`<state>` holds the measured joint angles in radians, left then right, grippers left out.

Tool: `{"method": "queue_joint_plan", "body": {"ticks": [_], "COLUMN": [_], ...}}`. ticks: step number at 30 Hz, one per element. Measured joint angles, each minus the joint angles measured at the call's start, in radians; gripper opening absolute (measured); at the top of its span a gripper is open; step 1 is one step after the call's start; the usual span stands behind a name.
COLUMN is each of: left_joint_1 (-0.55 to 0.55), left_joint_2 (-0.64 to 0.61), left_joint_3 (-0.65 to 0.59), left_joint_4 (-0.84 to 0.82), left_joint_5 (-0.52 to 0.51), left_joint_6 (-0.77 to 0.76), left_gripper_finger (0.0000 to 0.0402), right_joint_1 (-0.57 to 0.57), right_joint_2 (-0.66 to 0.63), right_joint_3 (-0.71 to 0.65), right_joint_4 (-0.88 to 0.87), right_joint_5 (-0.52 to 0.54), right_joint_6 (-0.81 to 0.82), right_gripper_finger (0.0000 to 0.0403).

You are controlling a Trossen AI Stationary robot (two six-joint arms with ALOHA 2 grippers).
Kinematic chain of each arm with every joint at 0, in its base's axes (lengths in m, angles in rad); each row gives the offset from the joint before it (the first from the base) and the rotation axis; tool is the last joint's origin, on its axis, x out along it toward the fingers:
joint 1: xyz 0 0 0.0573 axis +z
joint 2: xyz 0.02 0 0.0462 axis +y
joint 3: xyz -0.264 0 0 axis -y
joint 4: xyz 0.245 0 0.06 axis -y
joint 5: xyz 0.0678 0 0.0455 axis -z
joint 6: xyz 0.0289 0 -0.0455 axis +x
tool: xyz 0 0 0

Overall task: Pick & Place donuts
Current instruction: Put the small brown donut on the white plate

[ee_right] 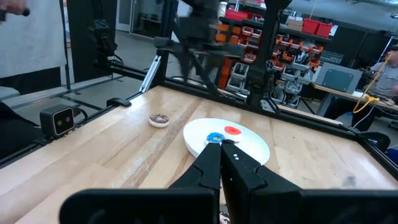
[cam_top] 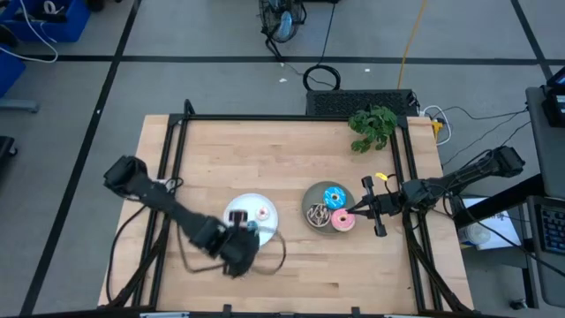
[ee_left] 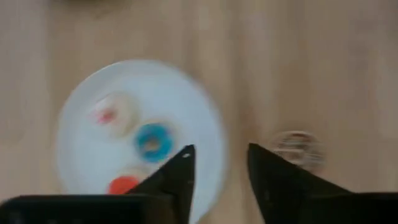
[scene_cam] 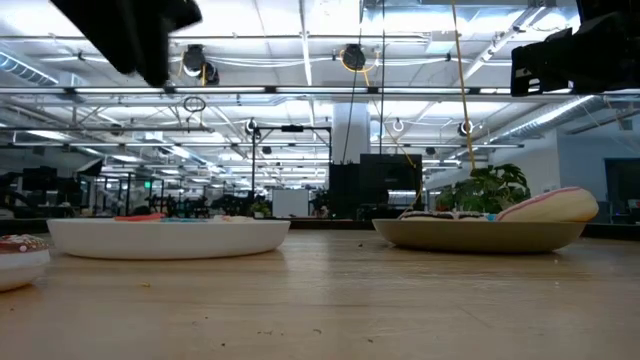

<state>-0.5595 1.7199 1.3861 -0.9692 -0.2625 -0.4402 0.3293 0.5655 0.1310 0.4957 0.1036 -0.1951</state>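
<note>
Now the left pincer [ee_left: 217, 171], spread and empty, hovers at the white plate's [cam_top: 237, 210] five o'clock, probably to fetch the brown donut [ee_left: 298, 148] on the tabletop [cam_top: 291, 150].

On the pale wooden desk [cam_top: 291, 150], the round white plate [cam_top: 240, 206] holding tiny ring donuts [ee_left: 153, 140] lies just left of the round grey-green plate [cam_top: 311, 201] holding larger donuts [cam_top: 335, 197], with a leafy green plant [cam_top: 372, 126] behind the grey-green plate, toward the desk's far right corner.
</note>
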Motion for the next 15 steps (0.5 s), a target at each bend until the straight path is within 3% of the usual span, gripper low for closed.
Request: {"method": "queue_joint_plan", "body": {"ticks": [7,15], "left_joint_1": [-0.106,-0.162], "left_joint_2": [0.015,0.091], "left_joint_3": [0.000,-0.001], "left_joint_4": [0.063,0.124], "left_joint_5": [-0.067,-0.057], "left_joint_6": [-0.061,-0.098], "left_gripper_finger": [0.0013,0.0005], "right_joint_1": [0.000,0.000], "right_joint_2": [0.000,0.000], "right_joint_3": [0.000,0.000], "right_joint_4": [0.000,0.000], "right_joint_5": [0.000,0.000], "right_joint_6": [0.000,0.000], "right_gripper_finger": [0.0000,0.0000]}}
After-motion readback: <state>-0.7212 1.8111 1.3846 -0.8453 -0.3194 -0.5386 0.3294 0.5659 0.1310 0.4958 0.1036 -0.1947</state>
